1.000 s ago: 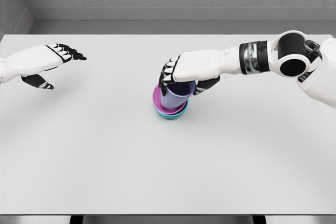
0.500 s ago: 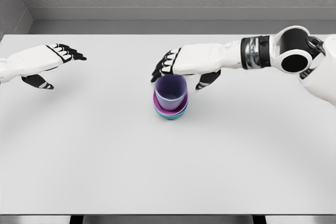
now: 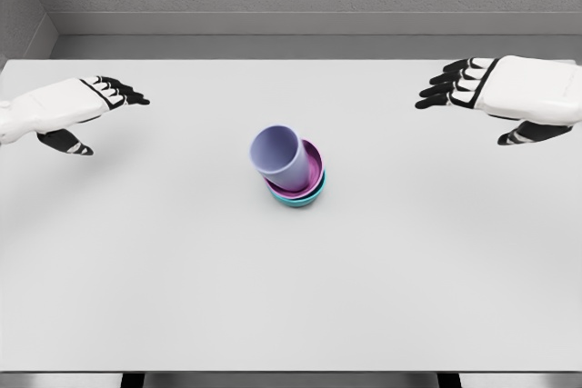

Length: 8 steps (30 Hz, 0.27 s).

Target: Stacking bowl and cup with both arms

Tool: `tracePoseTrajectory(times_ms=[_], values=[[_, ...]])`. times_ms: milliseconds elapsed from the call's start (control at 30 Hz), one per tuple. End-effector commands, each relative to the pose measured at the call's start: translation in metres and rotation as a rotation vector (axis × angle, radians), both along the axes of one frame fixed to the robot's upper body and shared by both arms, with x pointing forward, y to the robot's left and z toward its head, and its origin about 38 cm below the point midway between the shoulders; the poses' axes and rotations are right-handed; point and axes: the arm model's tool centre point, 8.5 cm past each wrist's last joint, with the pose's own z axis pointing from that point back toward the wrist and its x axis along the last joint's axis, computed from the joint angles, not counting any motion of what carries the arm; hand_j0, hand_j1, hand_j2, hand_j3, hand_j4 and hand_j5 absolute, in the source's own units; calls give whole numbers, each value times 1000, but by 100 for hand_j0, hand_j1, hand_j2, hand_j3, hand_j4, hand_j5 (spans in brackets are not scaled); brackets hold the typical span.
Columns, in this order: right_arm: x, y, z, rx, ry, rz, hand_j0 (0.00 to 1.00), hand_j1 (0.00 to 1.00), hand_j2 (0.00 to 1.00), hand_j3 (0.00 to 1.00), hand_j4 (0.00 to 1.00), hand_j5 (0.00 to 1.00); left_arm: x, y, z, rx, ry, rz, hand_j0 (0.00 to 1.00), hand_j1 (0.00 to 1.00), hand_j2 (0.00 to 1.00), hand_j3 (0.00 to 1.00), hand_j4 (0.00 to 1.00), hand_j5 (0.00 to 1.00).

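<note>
**On the white table, a leaning cup tops the bowl stack**

At nine o'clock, near the table's (image 3: 182,297) left edge, the left hand (image 3: 68,108) hovers with its fingers stretched out and slightly apart, thumb hanging below, holding nothing. It is well apart from the stack.

At the centre of the table sits the stack itself: a teal bowl (image 3: 305,198) at the bottom, a magenta bowl (image 3: 312,170) nested in it, and a pale purple cup (image 3: 280,157) resting inside the magenta bowl. The cup is not upright; it tilts toward ten o'clock, its open mouth facing up and to the left, its rim overhanging the bowls on that side.

At two o'clock, near the right edge, the right hand (image 3: 505,93) hovers with fingers extended and spread, thumb below, empty and well clear of the stack.

By the look of it the stacking is essentially done, and the step in hand is leaving it undisturbed. To do that well, both hands should keep high and wide of the cup. If the lean needs correcting, a light touch on the rim from the ten o'clock side would seat it without shoving the bowls.
</note>
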Motion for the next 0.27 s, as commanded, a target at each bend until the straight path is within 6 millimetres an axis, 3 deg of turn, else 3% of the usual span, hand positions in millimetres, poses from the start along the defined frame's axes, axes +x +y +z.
tracePoseTrajectory(times_ms=[0,233], values=[[-1,1,1,6,1,4,100,100,100,100,100,100,-2,5,-1,3,6,10,100,100,100,100,100,100],[-1,2,0,5,1,6,100,100,100,100,100,100,-6,22,6,18,2,41,100,100,100,100,100,100]])
